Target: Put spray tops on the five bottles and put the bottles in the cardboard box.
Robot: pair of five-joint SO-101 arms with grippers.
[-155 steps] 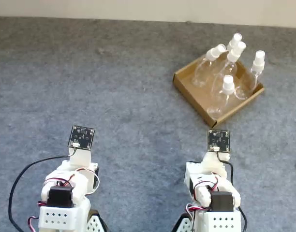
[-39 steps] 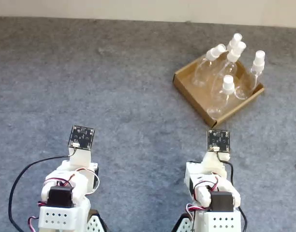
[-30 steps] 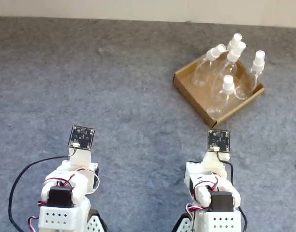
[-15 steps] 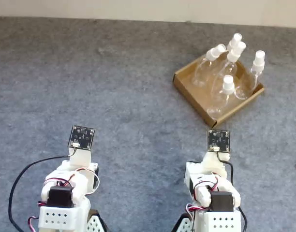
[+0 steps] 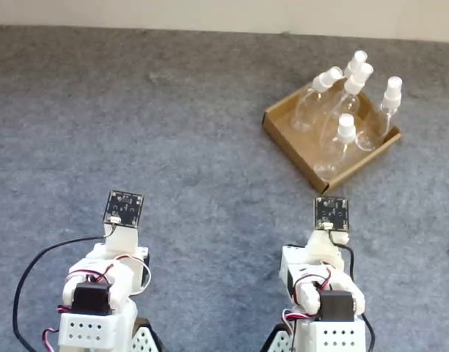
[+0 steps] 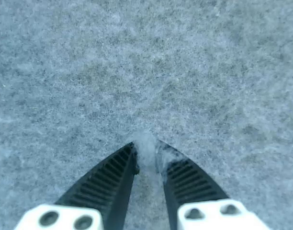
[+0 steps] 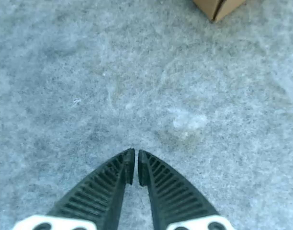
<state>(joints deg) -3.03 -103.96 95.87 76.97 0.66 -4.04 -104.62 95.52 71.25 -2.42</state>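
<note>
Resting in the cardboard box (image 5: pixel 283 128) are 5 clear bottles (image 5: pixel 334 143), each with a white spray top (image 5: pixel 346 126) on. The box sits on the grey mat (image 5: pixel 173 110) at the far right side, a little way ahead of the right arm (image 5: pixel 323 282). The right pincer (image 7: pixel 136 165) is closed, tips touching, holding nothing, low over the mat. The left pincer (image 6: pixel 146 152) is open just a crack, holding nothing, well apart from the box.

Two arms (image 5: pixel 125 270): white plastic shells, black servo blocks (image 5: pixel 91 297). Wrist boards (image 5: pixel 124 208) black, square. Fingers (image 6: pixel 106 179) black, ribbed. Black cable (image 5: pixel 23 290), red-white wiring (image 5: pixel 101 273).
</note>
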